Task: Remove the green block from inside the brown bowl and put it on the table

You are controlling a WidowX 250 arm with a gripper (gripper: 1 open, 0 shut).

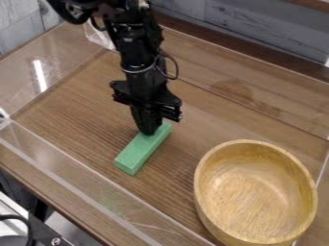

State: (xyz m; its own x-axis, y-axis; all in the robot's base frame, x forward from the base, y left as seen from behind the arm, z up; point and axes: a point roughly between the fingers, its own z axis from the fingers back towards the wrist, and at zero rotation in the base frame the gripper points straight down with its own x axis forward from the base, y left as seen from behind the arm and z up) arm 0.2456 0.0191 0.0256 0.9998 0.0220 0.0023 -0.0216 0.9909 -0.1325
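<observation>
Camera view: the black gripper (150, 128) points straight down, its fingers clamped together on the far end of the flat, matte-green rectangular block (139, 152). The block lies on the brown wood-grain table (244, 96), outside and left of the tan wooden bowl (257, 145), with its long axis running down-left from the fingers.

We've one camera, raised past the near edge of the table (244, 101), tilted down across it, close enough that it fills our view.
</observation>
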